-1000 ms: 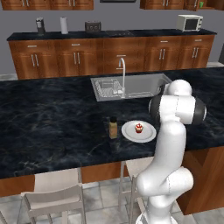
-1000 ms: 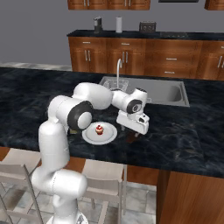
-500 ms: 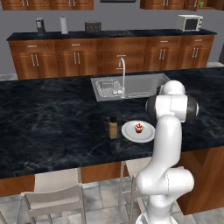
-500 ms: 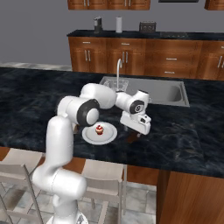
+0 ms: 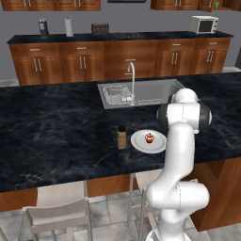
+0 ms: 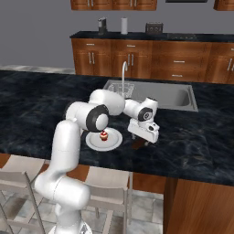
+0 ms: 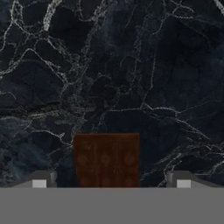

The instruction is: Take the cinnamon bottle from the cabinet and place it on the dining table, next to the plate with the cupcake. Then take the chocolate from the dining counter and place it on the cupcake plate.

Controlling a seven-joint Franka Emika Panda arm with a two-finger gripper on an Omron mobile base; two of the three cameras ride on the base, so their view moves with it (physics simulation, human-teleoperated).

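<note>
A: Where is the pincer (image 7: 111, 183)?
B: Spread wide, low over the black marbled bench (image 7: 131, 65), straddling the flat dark brown chocolate piece (image 7: 107, 159) without pinching it.
A: The tan-brown cinnamon bottle (image 5: 122, 137)?
B: Upright just beside the white plate (image 5: 139, 141) bearing the red-wrapped cupcake (image 5: 149, 138).

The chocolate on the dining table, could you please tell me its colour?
Dark reddish-brown chocolate, faintly patterned; clearest in the hand view.

You are looking at a home kitchen: a steel sink (image 5: 141, 94) with a faucet (image 5: 131, 77) set in the dining table (image 5: 56, 127), wooden drawer cabinets (image 5: 117, 61) behind, a microwave (image 5: 204, 24) at the back counter's right end.
</note>
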